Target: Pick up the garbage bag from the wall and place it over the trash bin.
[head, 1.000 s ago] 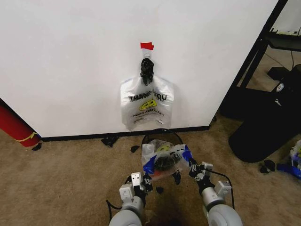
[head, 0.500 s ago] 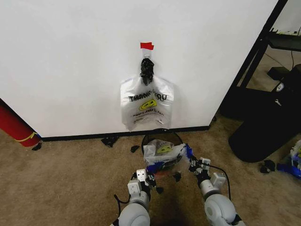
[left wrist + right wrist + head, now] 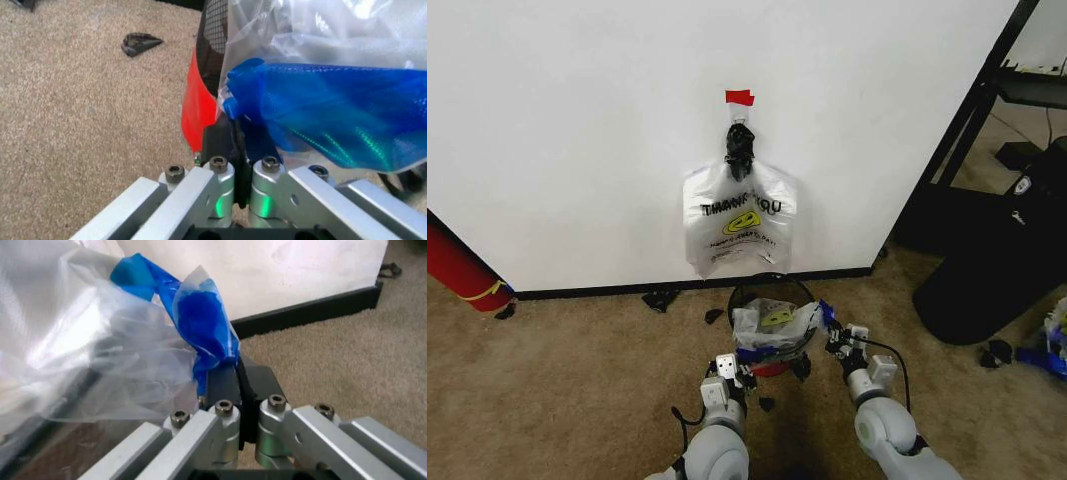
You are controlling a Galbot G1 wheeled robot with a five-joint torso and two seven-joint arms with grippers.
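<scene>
Bag work looked mostly done: the garbage bag [image 3: 772, 327] sat over the trash bin [image 3: 771, 292], left gripper [image 3: 743, 372] and right gripper [image 3: 834, 343] both pinched tight on its blue handles, letting go was left

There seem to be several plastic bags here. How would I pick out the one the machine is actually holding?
Start at the white wall, then drop to the carpet before it, where a small black mesh trash bin stands. The garbage bag is stretched over the bin between the left gripper and right gripper. Unlike the same-print bag hanging on the wall, its blue handle patches are pinched by fingers.
</scene>
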